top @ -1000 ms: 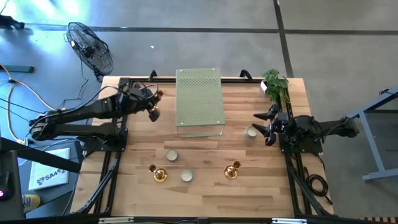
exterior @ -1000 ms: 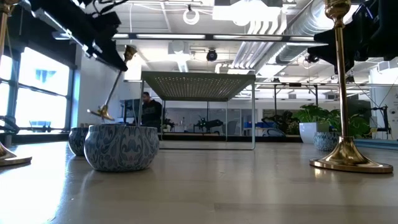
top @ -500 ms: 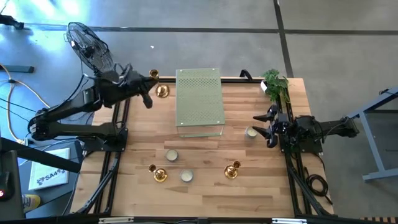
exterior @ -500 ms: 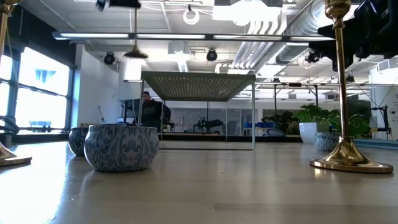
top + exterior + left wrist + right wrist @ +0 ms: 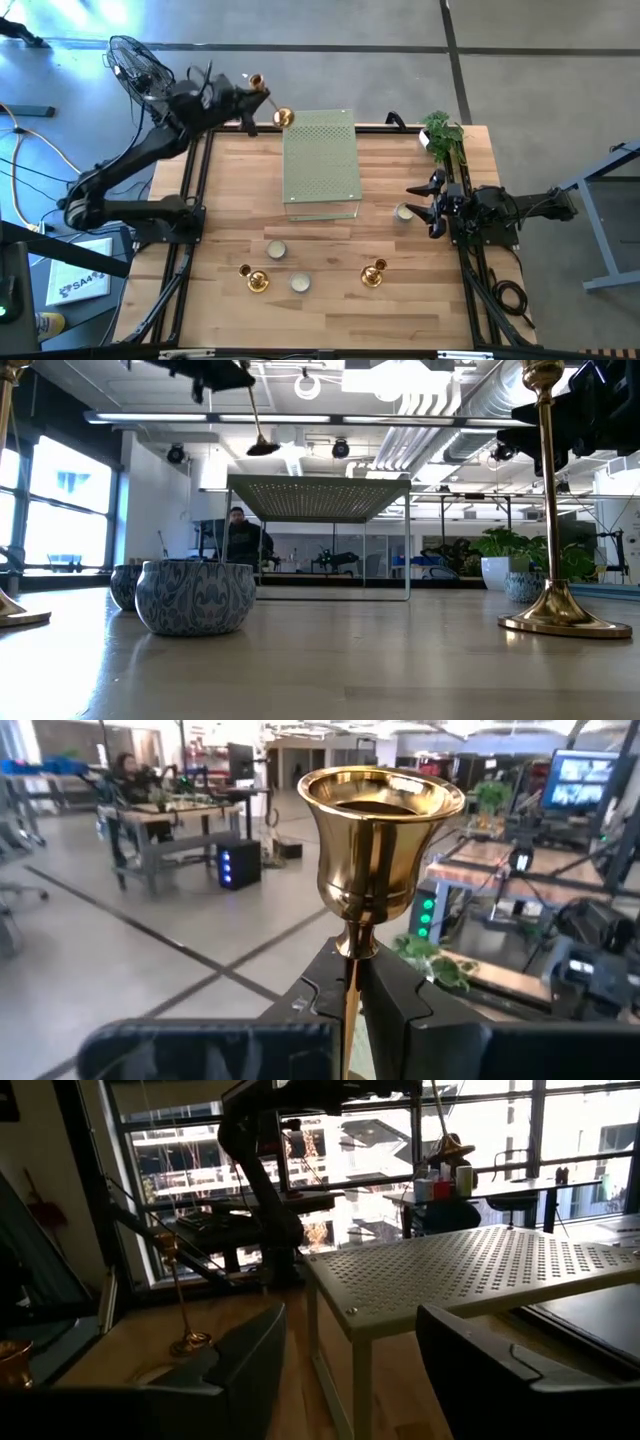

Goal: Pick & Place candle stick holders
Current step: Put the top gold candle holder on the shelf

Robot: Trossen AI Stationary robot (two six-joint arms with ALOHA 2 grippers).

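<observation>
My left gripper (image 5: 258,95) is shut on a shiny gold candle stick holder (image 5: 270,100) high above the table's far left corner, beside the pale green perforated slab (image 5: 321,165); the holder also shows in the low view (image 5: 256,420). Two more gold holders (image 5: 256,280) (image 5: 373,273) stand on their round bases near the front edge. Three blue-and-white patterned cups (image 5: 276,250) (image 5: 300,283) (image 5: 404,212) sit on the table. My right gripper (image 5: 420,207) is open at the right side, the third cup just in front of its fingertips. My left gripper pinches the holder's slim stem (image 5: 349,995) between its two fingers, just under the cup (image 5: 380,840). The fingers come roughly level from the table's left and lie across the stem. The holder is lifted clear and slightly tilted, its round base (image 5: 263,448) hanging below the fingers.
The slab stands on thin legs at the table's far middle (image 5: 480,1270). A potted plant (image 5: 443,135) is at the far right corner. A fan (image 5: 145,75) stands on the floor beyond the far left corner. A person (image 5: 240,535) is in the room behind.
My left gripper has risen with the gold holder and gone toward the far edge and then right, toward the slab's far left corner. The holder has gone from steeply slanted low over the table to nearly upright and high above it.
</observation>
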